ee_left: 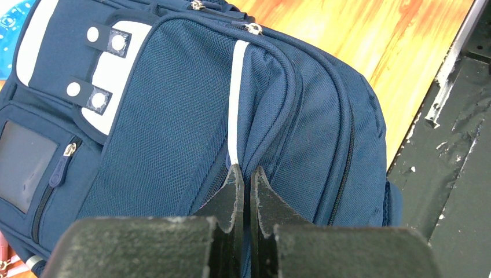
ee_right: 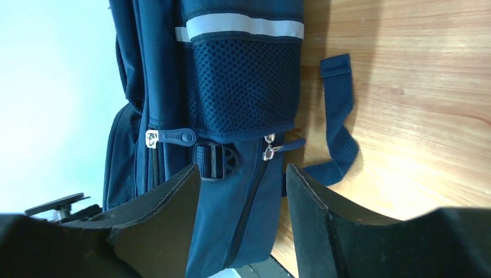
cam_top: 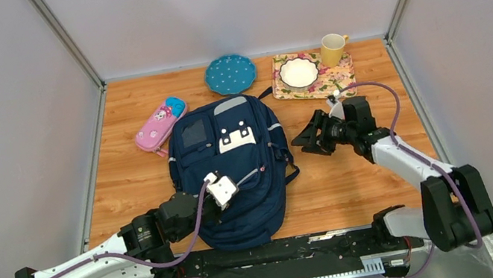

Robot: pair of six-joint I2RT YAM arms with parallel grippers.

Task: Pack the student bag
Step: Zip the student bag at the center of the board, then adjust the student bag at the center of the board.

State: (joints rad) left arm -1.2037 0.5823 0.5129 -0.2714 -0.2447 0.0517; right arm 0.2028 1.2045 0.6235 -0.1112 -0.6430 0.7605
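Table [cam_top: 356, 181]: wooden top with grey walls around it.
Bag [cam_top: 263, 208]: navy, lying flat near the middle of the table with its front pockets up and its bottom end towards the arm bases.
Left gripper [ee_left: 245, 174]: on the bag's front, fingers closed to a thin slit and pinching a fold of fabric by the pale stripe.
Right gripper [cam_top: 305, 133]: just beside the bag's right side, fingers spread wide and holding nothing.
Tray [cam_top: 339, 78]: floral, at the far right.
Pencil case [cam_top: 160, 127]: pink, by the bag's far left corner.
Plate [cam_top: 230, 74]: teal, beyond the bag.
Bowl [cam_top: 299, 73]: white, on the tray.
Mug [cam_top: 333, 49]: yellow, at the tray's far corner.
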